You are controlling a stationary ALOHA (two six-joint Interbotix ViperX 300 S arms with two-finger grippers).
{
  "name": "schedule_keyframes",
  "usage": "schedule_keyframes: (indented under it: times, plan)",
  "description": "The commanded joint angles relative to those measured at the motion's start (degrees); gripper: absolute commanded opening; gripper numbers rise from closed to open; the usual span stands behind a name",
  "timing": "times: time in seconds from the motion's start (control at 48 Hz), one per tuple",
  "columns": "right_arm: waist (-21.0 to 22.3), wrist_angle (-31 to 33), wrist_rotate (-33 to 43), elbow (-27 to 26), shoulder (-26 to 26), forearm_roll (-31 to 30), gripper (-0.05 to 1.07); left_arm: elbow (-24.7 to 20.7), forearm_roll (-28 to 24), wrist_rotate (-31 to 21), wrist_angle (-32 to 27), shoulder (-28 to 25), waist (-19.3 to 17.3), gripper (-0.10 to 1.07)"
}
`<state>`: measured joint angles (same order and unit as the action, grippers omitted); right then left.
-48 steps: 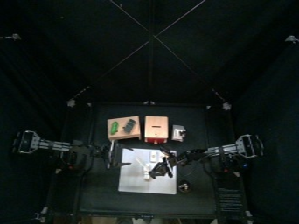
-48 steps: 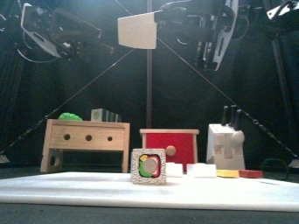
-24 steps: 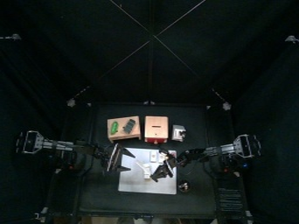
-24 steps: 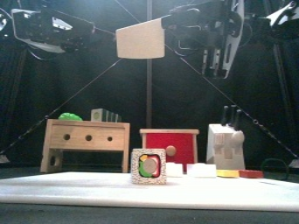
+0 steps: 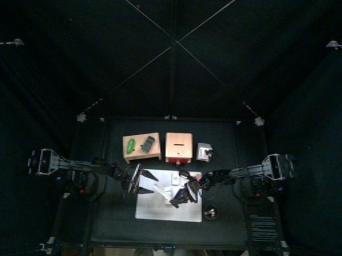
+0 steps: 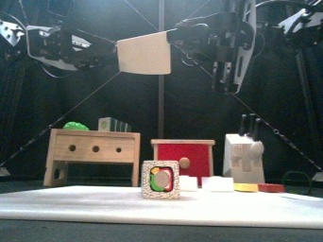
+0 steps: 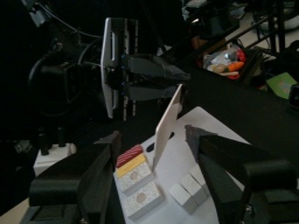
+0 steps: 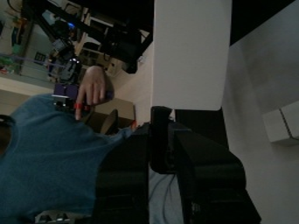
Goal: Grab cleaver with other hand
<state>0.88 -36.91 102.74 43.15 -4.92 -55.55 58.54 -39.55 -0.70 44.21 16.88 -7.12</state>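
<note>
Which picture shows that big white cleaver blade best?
The front view: the cleaver hangs broadside, high between both arms. The right wrist view shows its blade up close, the left wrist view shows it edge-on, and the top view shows only a sliver.

The broad white cleaver blade (image 6: 144, 53) hangs high above the black desk (image 6: 76, 227), between the two sets of fingers. The right fingers (image 6: 192, 45) clamp its handle end; the left fingers (image 6: 104, 44) stand spread just beside its opposite edge. Far below the fingers, on the white mat (image 6: 164, 205), a small toy sushi roll stands in front. Behind it: wooden box (image 6: 93, 156) left, red box (image 6: 184, 161) middle, white knife block (image 6: 245, 157) right.
</note>
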Motion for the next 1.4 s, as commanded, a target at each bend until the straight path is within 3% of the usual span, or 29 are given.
schedule_keyframes:
  times: [0.0,0.417,0.896,1.083,1.375]
  plan:
    - [0.4,-0.6,-0.1,-1.1,-0.9,-0.3,0.4,-1.6,-0.3,0.0,1.0,-0.9,-0.2,0.87]
    - [1.0,-0.6,-0.1,-0.7,0.0,-0.5,0.4,-1.4,-1.2,0.0,1.0,-1.3,-0.2,0.6]
    - [2.5,1.4,-0.3,-0.1,-0.4,-0.5,0.43,-0.9,-1.1,0.3,0.3,-1.5,-0.3,0.45]
    - [2.8,3.1,-0.3,0.2,-1.1,-0.5,0.57,-0.8,-0.9,0.3,0.0,-1.5,-0.3,0.44]
    - [2.8,10.3,-0.6,1.7,-5.5,-0.5,0.9,-0.4,0.7,0.3,-0.4,-1.4,-0.3,0.44]
